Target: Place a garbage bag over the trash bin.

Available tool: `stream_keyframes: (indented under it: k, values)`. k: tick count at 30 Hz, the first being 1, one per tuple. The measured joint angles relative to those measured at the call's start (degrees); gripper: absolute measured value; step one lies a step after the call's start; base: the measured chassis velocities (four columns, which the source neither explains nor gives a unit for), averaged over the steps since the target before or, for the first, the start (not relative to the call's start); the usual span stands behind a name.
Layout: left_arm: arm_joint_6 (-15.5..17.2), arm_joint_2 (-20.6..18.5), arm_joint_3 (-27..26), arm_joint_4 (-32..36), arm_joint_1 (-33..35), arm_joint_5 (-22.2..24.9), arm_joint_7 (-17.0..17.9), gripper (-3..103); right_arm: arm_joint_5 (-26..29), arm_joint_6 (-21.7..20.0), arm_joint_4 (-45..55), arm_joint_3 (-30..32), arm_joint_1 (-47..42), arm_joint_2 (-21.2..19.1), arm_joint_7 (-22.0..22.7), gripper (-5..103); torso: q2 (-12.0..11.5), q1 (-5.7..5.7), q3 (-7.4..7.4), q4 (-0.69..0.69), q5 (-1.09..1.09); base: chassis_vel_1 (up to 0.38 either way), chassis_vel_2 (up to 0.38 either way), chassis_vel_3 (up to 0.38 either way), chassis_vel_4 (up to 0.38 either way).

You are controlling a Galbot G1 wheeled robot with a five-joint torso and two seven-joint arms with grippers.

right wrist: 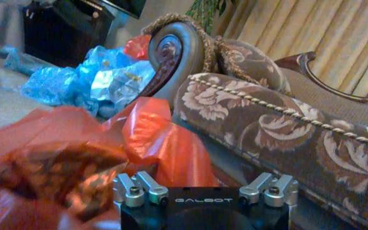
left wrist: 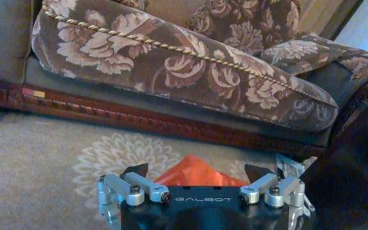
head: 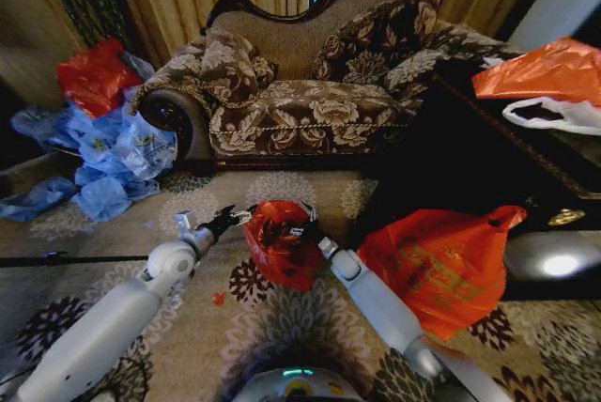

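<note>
Between both pincers, crinkly red-orange garbage bag [head: 280,240]

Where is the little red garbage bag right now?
In the head view the garbage bag sits low on the carpet before the sofa, between the left gripper and right gripper.

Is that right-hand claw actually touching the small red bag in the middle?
Touching. In the head view the right end effector meets the garbage bag at its upper rim, with no gap.

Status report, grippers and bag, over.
Left gripper and right gripper at opposite sides of the bag, on the carpet before the sofa. Bigger orange bag right beside it.
</note>
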State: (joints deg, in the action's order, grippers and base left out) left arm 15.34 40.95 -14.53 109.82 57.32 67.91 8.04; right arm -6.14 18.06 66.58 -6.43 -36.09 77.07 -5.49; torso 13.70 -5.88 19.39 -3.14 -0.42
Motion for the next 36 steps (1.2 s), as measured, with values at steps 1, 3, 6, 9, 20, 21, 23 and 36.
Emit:
stream_keyframes:
  k: [1, 3, 6, 9, 20, 21, 23, 36]
  values:
    - [-0.01, -0.3, -0.29, 0.18, 0.34, 0.09, -0.02, 100, 0.16, -0.01, -0.85, 0.0, 0.88, 0.47, -0.13, 83, 0.0, 0.0, 0.0, 0.0, 0.01, 0.0, 0.0, 0.0, 0.0]
    - [-0.04, -0.62, -0.67, 0.43, 0.8, 0.18, -0.06, 100, 0.36, 0.05, -2.14, 0.05, 1.81, 0.95, -0.35, 75, 0.0, 0.0, 0.0, 0.01, 0.0, 0.0, 0.0, 0.0, 0.0]
    - [-0.12, -1.11, -1.25, 0.91, 1.54, 0.34, -0.13, 100, 0.6, 0.34, -4.45, 0.17, 3.03, 1.74, -0.86, 71, 0.0, 0.0, 0.0, 0.02, 0.0, 0.0, 0.0, 0.0, 0.0]
    - [-0.26, -1.63, -1.94, 1.65, 2.78, 0.5, -0.37, 100, 1.78, 0.44, -7.31, 0.27, 4.14, 2.48, -2.07, 60, 0.0, 0.0, 0.0, 0.02, 0.01, 0.0, 0.0, 0.0, 0.0]
    - [-1.9, -3.59, -3.02, 4.68, 9.0, -0.99, -4.34, 100, 9.44, -1.15, -12.61, 0.14, 7.79, 4.16, -5.09, 17, 0.0, 0.0, 0.0, 0.01, 0.0, 0.0, 0.0, 0.0, 0.0]
    - [-2.01, -3.85, -2.93, 4.83, 9.4, -1.59, -4.51, 100, 10.12, -1.2, -13.22, 0.14, 8.28, 4.36, -5.35, 12, 0.0, 0.0, 0.0, 0.01, 0.01, 0.0, 0.0, 0.0, 0.0]
    - [-2.11, -4.11, -2.76, 5.03, 9.83, -2.18, -4.7, 100, 11.0, -1.3, -14.04, 0.14, 8.94, 4.6, -5.66, 7, 0.0, 0.0, 0.0, 0.01, 0.0, 0.0, 0.0, 0.0, 0.0]
    - [-2.55, -4.66, 0.88, 4.45, 11.42, -10.2, -6.87, 100, 15.87, -2.04, -23.46, 0.79, 13.18, 7.31, -8.69, 0, 0.0, 0.0, 0.0, 0.01, 0.01, 0.0, 0.0, 0.0, 0.0]
